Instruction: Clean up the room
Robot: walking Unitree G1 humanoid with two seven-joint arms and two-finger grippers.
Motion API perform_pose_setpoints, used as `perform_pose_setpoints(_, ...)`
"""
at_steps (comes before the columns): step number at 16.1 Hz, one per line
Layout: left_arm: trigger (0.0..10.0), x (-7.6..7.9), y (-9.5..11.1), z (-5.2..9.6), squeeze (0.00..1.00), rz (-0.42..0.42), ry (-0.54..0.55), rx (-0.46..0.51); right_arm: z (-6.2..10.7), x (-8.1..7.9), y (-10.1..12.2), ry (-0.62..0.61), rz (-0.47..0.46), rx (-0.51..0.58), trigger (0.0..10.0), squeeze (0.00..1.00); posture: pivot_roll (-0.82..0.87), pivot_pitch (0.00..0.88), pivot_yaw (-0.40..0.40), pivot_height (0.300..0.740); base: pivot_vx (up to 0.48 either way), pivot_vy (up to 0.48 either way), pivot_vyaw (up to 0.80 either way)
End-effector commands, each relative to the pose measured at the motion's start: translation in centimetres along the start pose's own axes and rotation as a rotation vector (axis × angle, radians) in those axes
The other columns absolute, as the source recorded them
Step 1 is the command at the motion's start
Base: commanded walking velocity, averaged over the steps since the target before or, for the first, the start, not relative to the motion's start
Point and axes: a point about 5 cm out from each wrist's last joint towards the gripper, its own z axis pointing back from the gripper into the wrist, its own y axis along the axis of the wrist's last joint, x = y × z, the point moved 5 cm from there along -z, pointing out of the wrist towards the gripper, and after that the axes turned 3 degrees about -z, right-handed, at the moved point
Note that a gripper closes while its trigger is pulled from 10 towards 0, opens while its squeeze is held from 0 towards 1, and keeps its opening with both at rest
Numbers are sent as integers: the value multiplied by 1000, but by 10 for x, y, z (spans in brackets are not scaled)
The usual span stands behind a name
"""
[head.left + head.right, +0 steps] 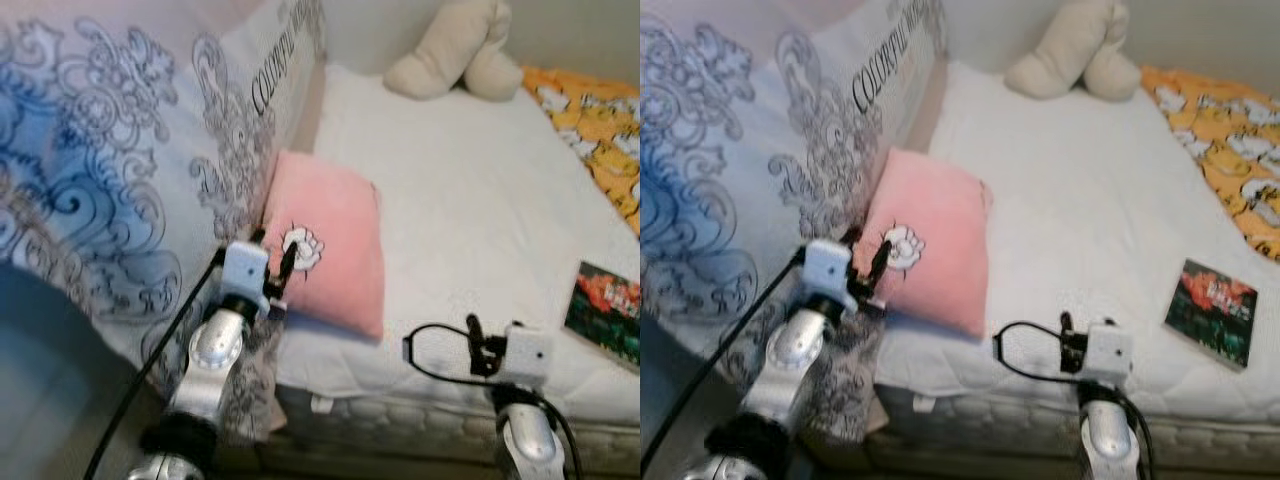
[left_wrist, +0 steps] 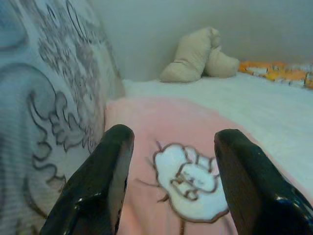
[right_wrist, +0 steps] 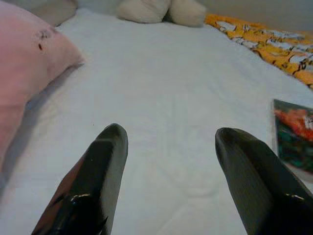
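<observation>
1. The left gripper (image 2: 171, 161) is held with fingers spread wide just over the pink pillow (image 1: 335, 240), which lies at the mattress (image 1: 460, 200) edge.
2. The right gripper (image 3: 168, 161) is spread wide too, over bare sheet.
3. A book (image 1: 1212, 312) is seen near the mattress edge; its cover is too blurry to read.
4. A beige plush (image 1: 455, 50) is cut off at the top.
5. The patterned duvet (image 1: 110, 180) is against the pillow's left side.
</observation>
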Motion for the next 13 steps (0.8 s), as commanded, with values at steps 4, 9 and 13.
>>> perform_pose_setpoints(4,10000,28,-3,-8,0,-23,-70,-34,-18,-14,9,38,-25,-13,10000,0,95,0,9,740,0,-480,0)
perform_pose_setpoints(9,10000,30,-1,-15,0,-7,-124,-42,-27,-28,20,82,-18,18,10000,0,77,0,24,740,0,-480,0)
perform_pose_setpoints(13,10000,35,-1,-18,0,-2,-136,-44,-30,-40,26,121,-12,36,10000,0,66,0,34,740,0,-480,0)
